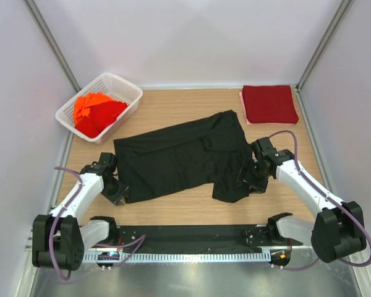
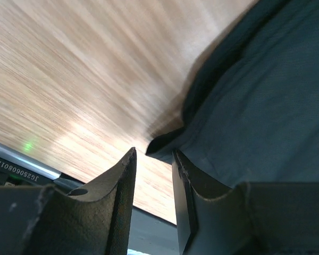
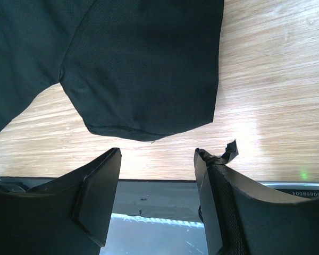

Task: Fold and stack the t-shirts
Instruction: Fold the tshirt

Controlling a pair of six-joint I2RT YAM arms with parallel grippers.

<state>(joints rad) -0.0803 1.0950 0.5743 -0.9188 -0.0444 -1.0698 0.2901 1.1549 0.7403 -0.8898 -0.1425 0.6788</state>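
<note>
Black shirt lies spread flat in the middle of the table, so push your left gripper, jaws narrowly apart and pinching nothing, further over its corner before closing, and bring your right gripper, jaws spread wide, onto the sleeve hem just ahead.

The left arm reaches forward at the near left with its wrist bent down. The left claw sits low, only a narrow gap between its jaws. The right arm stretches in from the near right. The right claw hangs low, jaws spread wide with nothing between them.
</note>
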